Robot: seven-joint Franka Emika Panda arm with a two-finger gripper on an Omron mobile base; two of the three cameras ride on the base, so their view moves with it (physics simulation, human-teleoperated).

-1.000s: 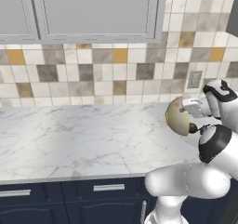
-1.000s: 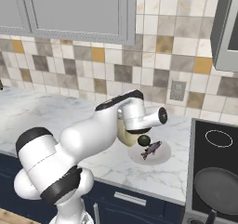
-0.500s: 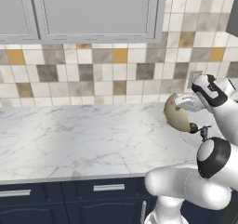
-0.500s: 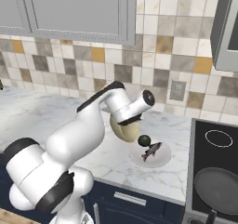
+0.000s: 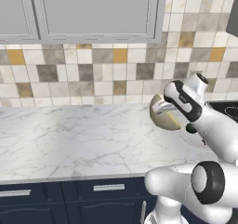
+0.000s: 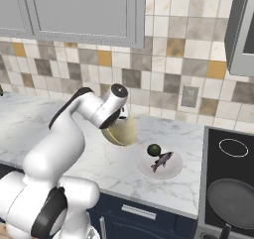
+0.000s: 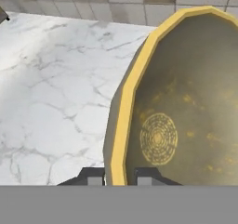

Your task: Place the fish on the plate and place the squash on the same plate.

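The two-finger gripper (image 7: 122,175) pinches the yellow rim of the tilted tan bowl (image 6: 120,132), held above the counter. The slim grey fish (image 6: 162,160) lies on the round white plate (image 6: 174,169) beside a round green squash (image 6: 154,149), near the marble counter (image 6: 149,183)'s front edge; bare marble (image 5: 69,144) stretches left.

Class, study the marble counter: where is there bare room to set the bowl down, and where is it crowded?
Free: the wide marble counter left of the tan bowl, up to the tiled wall. Crowded: right of the bowl, where the white plate carries the fish and squash, beside the stove with its frying pan.
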